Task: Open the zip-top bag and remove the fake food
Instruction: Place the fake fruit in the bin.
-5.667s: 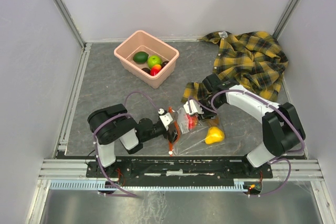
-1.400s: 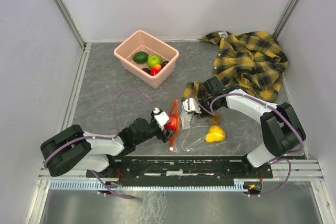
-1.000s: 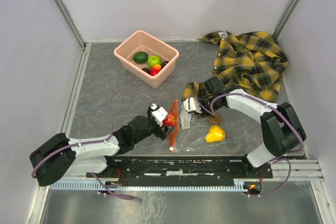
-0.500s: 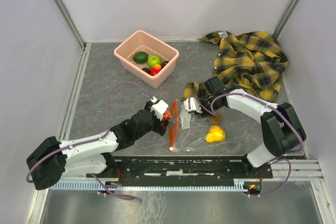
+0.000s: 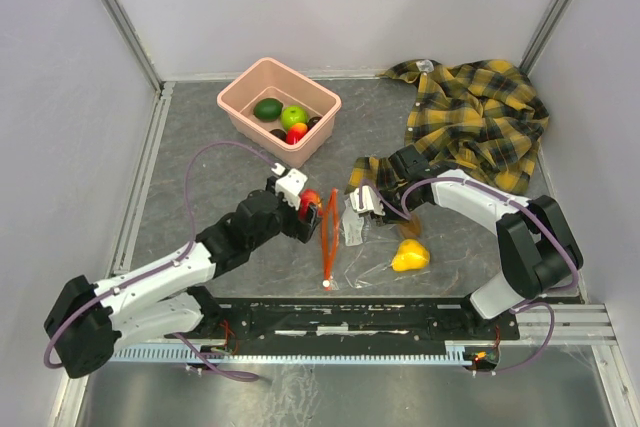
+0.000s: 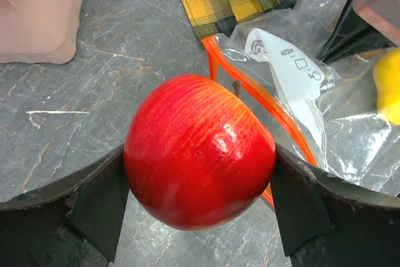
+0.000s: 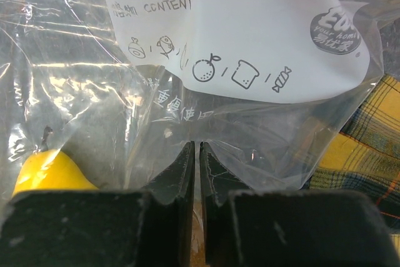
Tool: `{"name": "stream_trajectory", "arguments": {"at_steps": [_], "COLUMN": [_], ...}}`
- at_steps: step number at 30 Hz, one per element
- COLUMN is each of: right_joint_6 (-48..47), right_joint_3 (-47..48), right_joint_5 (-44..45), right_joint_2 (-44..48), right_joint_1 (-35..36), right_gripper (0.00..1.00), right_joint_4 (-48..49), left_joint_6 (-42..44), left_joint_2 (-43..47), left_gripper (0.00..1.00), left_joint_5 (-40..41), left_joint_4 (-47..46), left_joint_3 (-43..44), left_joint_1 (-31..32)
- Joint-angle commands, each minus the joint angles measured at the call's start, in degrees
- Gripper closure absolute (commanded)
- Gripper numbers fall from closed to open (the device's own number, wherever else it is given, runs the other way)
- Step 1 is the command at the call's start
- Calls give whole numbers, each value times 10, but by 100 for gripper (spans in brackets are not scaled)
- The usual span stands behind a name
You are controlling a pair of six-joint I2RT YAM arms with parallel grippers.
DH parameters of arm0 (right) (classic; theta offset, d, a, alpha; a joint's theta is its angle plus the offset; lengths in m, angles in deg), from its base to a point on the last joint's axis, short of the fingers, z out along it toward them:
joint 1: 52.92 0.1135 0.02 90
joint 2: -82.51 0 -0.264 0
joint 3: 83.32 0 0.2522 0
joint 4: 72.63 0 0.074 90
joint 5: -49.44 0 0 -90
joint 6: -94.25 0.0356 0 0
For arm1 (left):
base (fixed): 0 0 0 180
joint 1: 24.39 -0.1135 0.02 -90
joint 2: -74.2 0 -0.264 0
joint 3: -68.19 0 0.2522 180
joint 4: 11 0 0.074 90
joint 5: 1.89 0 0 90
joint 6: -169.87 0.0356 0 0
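My left gripper (image 5: 306, 211) is shut on a glossy red apple (image 6: 200, 151), one piece of the fake food, and holds it above the table just left of the bag's mouth. The zip-top bag (image 5: 372, 243) lies crinkled at the front centre. Its orange-red zip strip (image 5: 328, 239) stands open, also seen in the left wrist view (image 6: 262, 101). A yellow fruit (image 5: 408, 257) is still inside the bag (image 7: 237, 42). My right gripper (image 5: 358, 203) pinches the clear film at the bag's far side, its jaws (image 7: 198, 154) nearly together on the plastic.
The pink tub (image 5: 255, 80) at the back centre-left holds dark green (image 5: 267, 108), light green (image 5: 293, 115), red and brown fruits. A yellow-and-black plaid shirt (image 5: 480, 117) lies bunched at the back right, one sleeve reaching under my right arm.
My left arm has drawn the red apple out of the bag's mouth and carried it up and left toward the tub. The right gripper has closed on the bag.
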Motion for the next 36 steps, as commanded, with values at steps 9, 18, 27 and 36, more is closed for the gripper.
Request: {"name": "stream_trajectory", "arguments": {"at_steps": [9,18,27,36], "right_joint_6": [-10,-11,-15,-18], "right_joint_3": [20,20,20,20], "right_joint_5": [-18,-18,-18,-20], "right_joint_2": [7,6,7,9], "right_joint_1": [-4,-4,-5,-9], "right_gripper": [85,85,85,84], "right_joint_4": [-7,-8,-11,-14], "left_joint_6": [-56,-73,-118,-156], "left_joint_2": [33,4,-55,-102], "left_gripper": [59,59,59,58], "left_joint_5": [-173,-247,-293,-292], "left_joint_4": [-3,-19,-65,-96], "left_joint_3": [57,103,138,169], "left_joint_1": [-132,-218,-271,-303]}}
